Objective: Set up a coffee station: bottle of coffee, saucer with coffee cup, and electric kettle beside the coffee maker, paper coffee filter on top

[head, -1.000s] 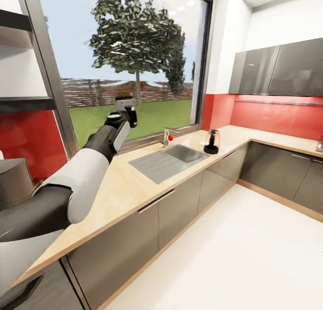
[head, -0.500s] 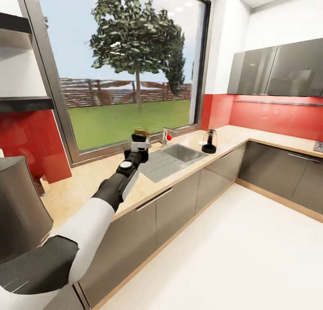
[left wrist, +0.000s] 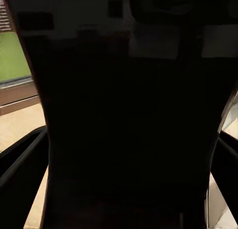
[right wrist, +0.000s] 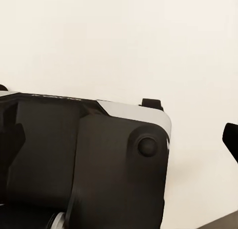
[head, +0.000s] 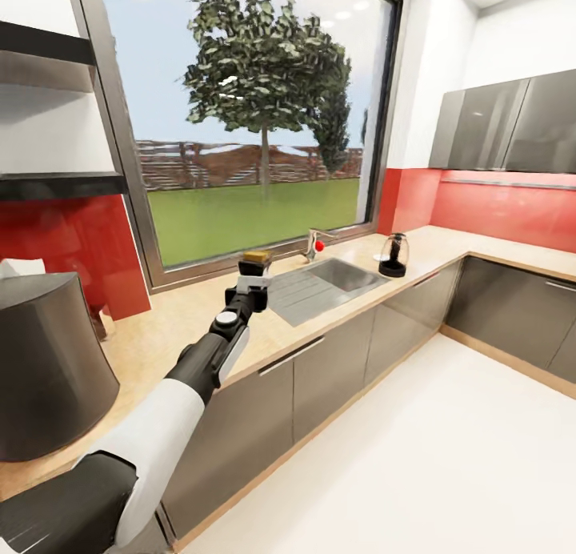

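Head view has the left gripper (head: 254, 272) stretched out over the table (head: 192, 322), its jaws closed around the bottle of coffee (head: 257, 258), whose gold-brown lid shows just above them. Held this way, the bottle hangs above the tan worktop near the left end of the sink (head: 320, 286), not resting on it. From the left wrist view the same bottle (left wrist: 129, 135) sits so close that it is a dark, waisted mass, with a strip of tan worktop and green lawn at one edge and the two dark fingers (left wrist: 20, 164) curving in at either side of it.

Behind the gripper the left arm (head: 172, 410) runs back in black, then white, toward the near left corner. Beside it, at the left end of the table, stands the coffee maker (head: 44, 362), a big dark-grey drum. Past the sink, well apart from the bottle, the electric kettle (head: 393, 255) stands upright on the table by the corner. A tap (head: 313, 245) with a red knob rises behind the sink, under the window (head: 248, 122). The kitchen shelf (head: 60, 186) runs dark along the upper left wall.

Right wrist view gives a dark robot housing (right wrist: 84, 164) against a plain pale surface; a dark fingertip (right wrist: 231, 137) shows at each side edge, and I cannot tell how the right jaws stand.
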